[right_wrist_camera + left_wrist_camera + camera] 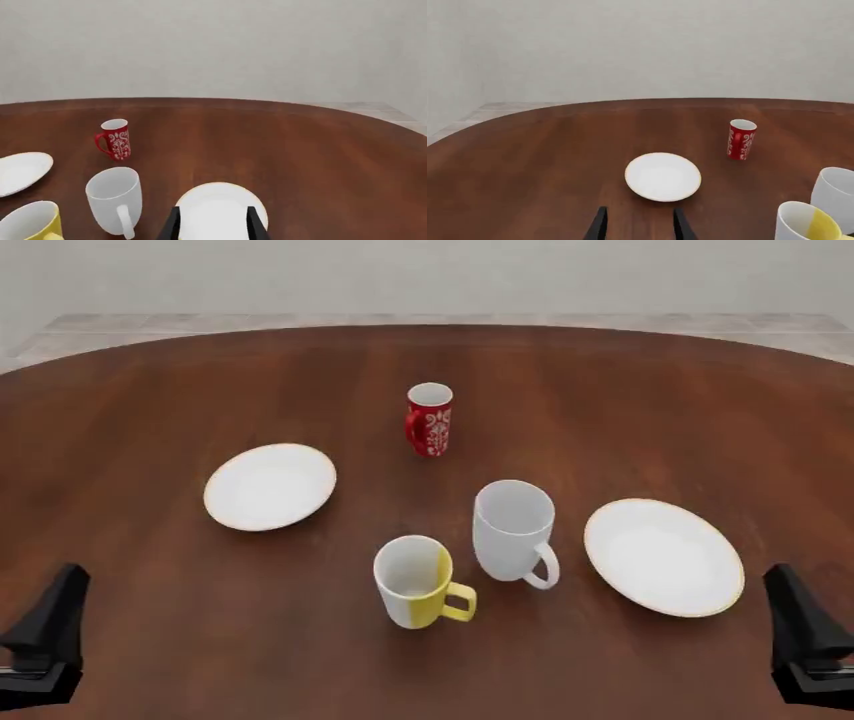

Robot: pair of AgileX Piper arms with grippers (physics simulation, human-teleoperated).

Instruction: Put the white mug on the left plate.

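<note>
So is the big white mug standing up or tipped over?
Standing up: the white mug rests on its base, open mouth upward, handle at its side.

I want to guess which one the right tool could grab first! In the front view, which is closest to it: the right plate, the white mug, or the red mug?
From the right tool:
1. Right plate, just beside it.
2. White mug, table middle.
3. Red mug, far back.

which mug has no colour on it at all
The white mug, the tallest, standing upright between the two plates. The white-and-yellow mug has a yellow side and handle; the red mug is red with white pattern.
</note>
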